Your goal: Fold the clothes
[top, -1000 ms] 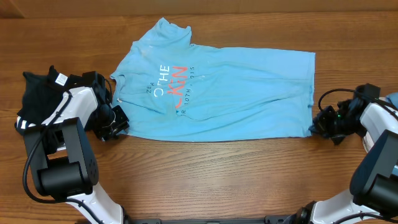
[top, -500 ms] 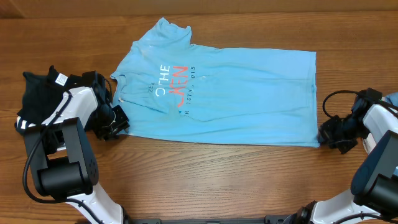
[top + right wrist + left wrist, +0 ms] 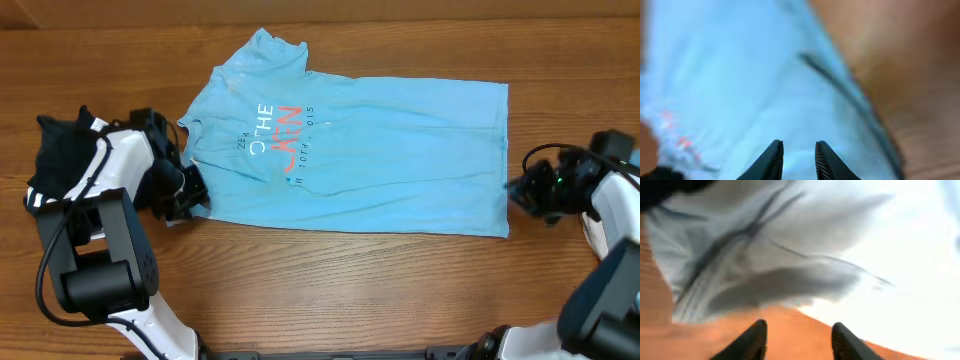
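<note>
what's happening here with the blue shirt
A robot is working on a light-blue T-shirt partly folded on the wooden table. The left claw sits at its collar end and the right claw at its hem end, both open and holding nothing. The shirt's near side is folded over. A black garment lies bunched at the far left.

Light-blue T-shirt [image 3: 380, 150] on wooden table [image 3: 330, 280]

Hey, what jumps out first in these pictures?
A printed light-blue T-shirt lies partly folded across the middle of the wooden table. A black garment is bunched up beside the left arm. The left gripper and right gripper sit open at the shirt's opposite ends.
</note>
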Available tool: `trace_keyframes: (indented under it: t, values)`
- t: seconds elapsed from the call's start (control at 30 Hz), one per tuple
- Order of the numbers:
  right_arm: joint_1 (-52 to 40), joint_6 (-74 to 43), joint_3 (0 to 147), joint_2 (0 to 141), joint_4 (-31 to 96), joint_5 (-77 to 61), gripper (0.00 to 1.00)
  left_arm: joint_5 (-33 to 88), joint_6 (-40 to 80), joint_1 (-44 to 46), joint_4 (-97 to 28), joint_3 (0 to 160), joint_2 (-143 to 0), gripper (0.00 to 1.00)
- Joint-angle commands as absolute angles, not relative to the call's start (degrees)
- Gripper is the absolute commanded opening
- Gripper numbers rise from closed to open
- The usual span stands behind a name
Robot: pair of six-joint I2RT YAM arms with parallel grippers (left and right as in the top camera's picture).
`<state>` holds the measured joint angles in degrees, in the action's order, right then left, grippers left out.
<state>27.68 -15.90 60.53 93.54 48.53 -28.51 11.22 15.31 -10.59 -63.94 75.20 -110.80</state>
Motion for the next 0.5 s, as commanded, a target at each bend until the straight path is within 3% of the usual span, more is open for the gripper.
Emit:
trace_keyframes:
  t: [0.0,0.17,0.47]
  values:
    - [25.15,-12.82,62.04,89.93,50.92,-34.7,0.21,14.48,8.93,-9.32,-69.01,84.86,-110.72,0.49]
    - [19.25,-18.5,55.2,90.52,48.99,-23.81,0.06,14.7,8.95,-7.66,-72.86,94.08,-110.72,0.5]
    - [18.06,-27.33,43.59,95.15,33.78,-16.69,0.04,16.99,8.71,-7.42,-80.16,103.15,-109.73,0.49]
